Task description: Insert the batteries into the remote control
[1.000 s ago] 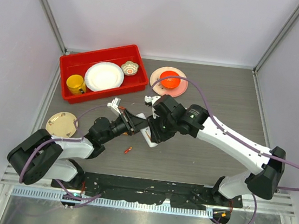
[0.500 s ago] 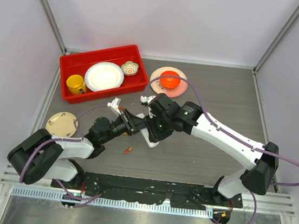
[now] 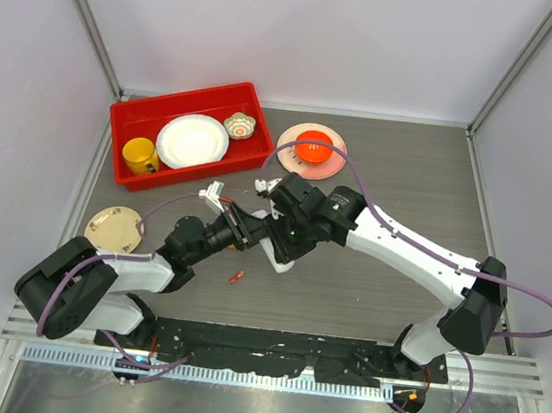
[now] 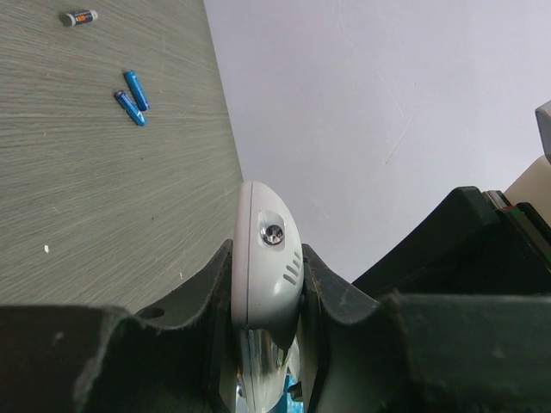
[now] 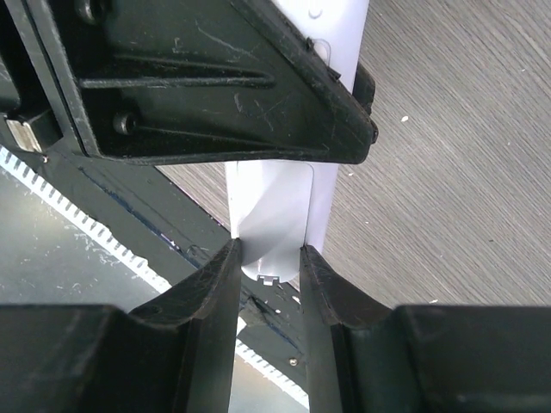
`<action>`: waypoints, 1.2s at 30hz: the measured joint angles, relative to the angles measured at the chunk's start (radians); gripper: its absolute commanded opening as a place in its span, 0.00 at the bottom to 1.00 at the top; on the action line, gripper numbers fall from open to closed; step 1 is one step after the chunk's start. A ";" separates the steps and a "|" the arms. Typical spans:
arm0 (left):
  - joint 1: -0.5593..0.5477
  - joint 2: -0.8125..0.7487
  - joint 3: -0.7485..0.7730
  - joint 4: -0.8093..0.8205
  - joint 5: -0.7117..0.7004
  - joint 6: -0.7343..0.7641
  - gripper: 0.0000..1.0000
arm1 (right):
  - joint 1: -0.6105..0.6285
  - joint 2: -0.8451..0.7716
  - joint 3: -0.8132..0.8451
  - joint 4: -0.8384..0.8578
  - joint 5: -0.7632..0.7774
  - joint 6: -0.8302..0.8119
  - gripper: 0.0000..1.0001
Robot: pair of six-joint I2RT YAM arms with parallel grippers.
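The white remote control [image 3: 276, 257] is held off the table between both grippers at mid-table. My left gripper [image 3: 244, 229] is shut on it; in the left wrist view its rounded end with a screw [image 4: 269, 258] sits clamped between the fingers. My right gripper [image 3: 282, 245] is shut on its other end [image 5: 269, 219], where a curved white surface ends in a small tab. An orange-red battery [image 3: 235, 277] lies on the table near the front. Two blue batteries [image 4: 132, 95] and another small battery [image 4: 79, 17] lie on the table farther off.
A red bin [image 3: 132, 111] at the back left holds a white plate, a yellow cup and a small bowl. A pink plate [image 3: 289, 140] with an orange-red bowl sits behind the grippers. A tan disc [image 3: 114, 229] lies at the left edge.
My right arm has shifted a little to the left, toward the left gripper. Both grippers stay closed on the remote. The orange-red battery has not moved.
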 measured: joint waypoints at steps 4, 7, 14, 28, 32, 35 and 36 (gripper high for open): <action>-0.001 0.002 0.000 0.000 0.000 0.000 0.00 | 0.001 0.006 0.004 -0.004 0.005 -0.001 0.01; -0.005 0.005 0.000 0.002 -0.001 -0.001 0.00 | 0.003 0.006 0.005 -0.009 0.015 -0.005 0.01; -0.007 0.016 0.000 0.003 -0.002 0.000 0.00 | 0.006 0.021 0.006 -0.014 0.025 -0.018 0.25; -0.008 0.018 0.000 0.008 -0.006 0.000 0.00 | 0.006 0.021 0.006 -0.015 0.029 -0.018 0.40; -0.011 0.021 0.000 0.016 -0.005 0.000 0.00 | 0.006 0.021 0.006 -0.016 0.035 -0.018 0.43; -0.012 0.022 0.000 0.023 -0.005 0.000 0.00 | 0.006 0.021 0.006 -0.016 0.039 -0.018 0.45; -0.013 0.022 0.000 0.023 -0.005 0.000 0.00 | 0.006 0.021 0.006 -0.016 0.040 -0.018 0.46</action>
